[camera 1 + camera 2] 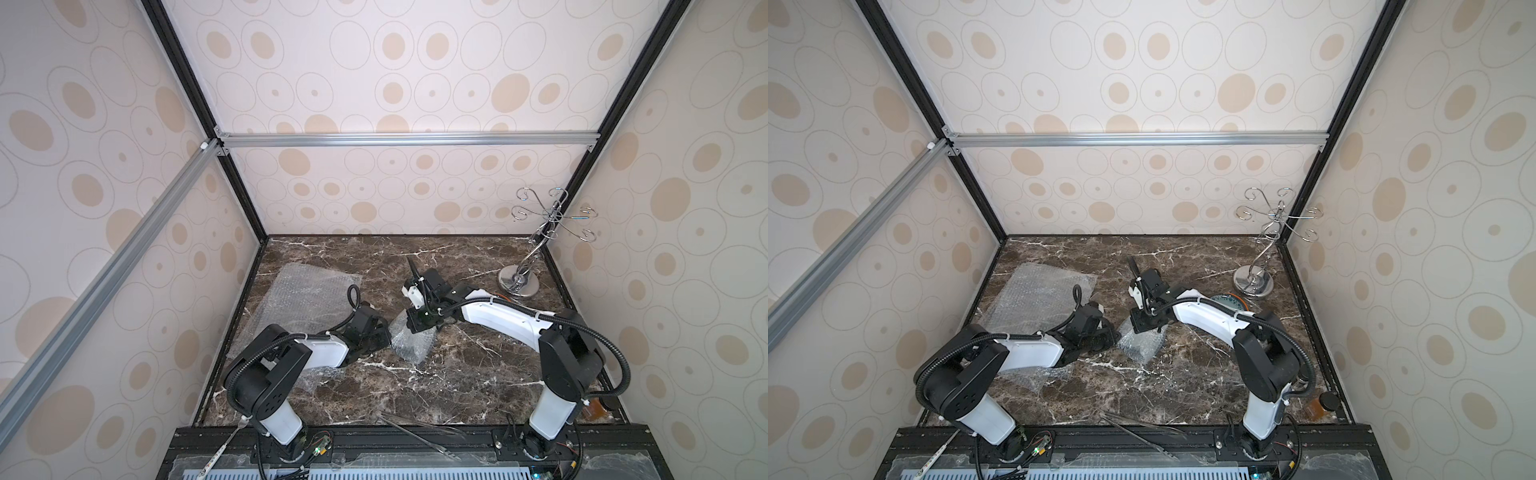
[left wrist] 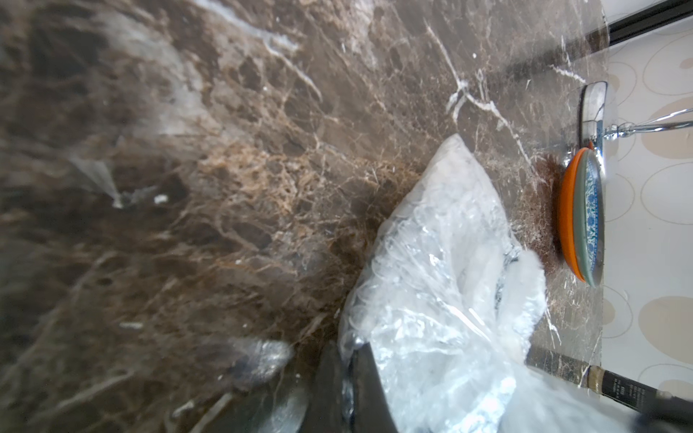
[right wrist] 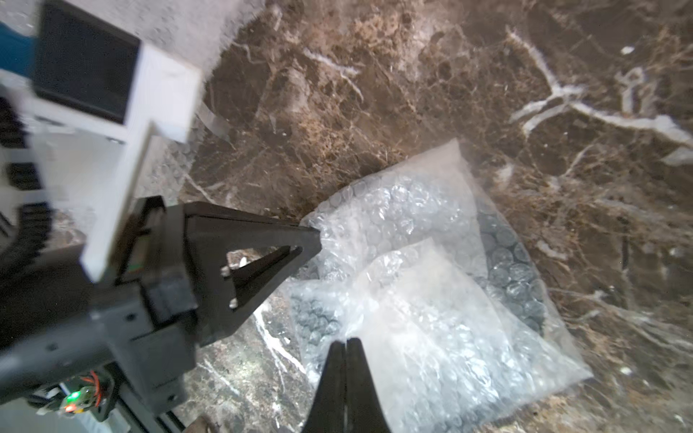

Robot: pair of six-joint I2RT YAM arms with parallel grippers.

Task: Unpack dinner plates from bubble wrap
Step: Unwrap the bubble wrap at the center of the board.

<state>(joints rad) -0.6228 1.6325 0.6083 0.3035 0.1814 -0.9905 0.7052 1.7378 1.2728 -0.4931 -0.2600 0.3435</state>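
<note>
A crumpled bubble wrap [image 1: 409, 343] bundle lies mid-table, also in the right wrist view [image 3: 431, 300]; a black dinner plate [image 3: 513, 270] shows through its bubbles. My left gripper [image 2: 347, 375] is shut on the bundle's near edge, and the right wrist view shows the left gripper [image 3: 311, 240] pinching that corner. My right gripper [image 3: 345, 343] hangs over the bundle, shut on the edge of its top flap. An orange plate [image 2: 566, 217] with a pale green-rimmed plate [image 2: 590, 225] on it sits beside the stand; the pale plate [image 1: 1227, 301] peeks out behind the right arm.
Flat bubble wrap sheets [image 1: 307, 295] cover the left of the marble table [image 1: 457, 374], partly under the left arm. A chrome wire stand [image 1: 536, 245] with a disc base [image 1: 518, 286] stands at the back right. An amber jar [image 1: 1323, 405] and metal tongs [image 1: 419, 434] lie at the front.
</note>
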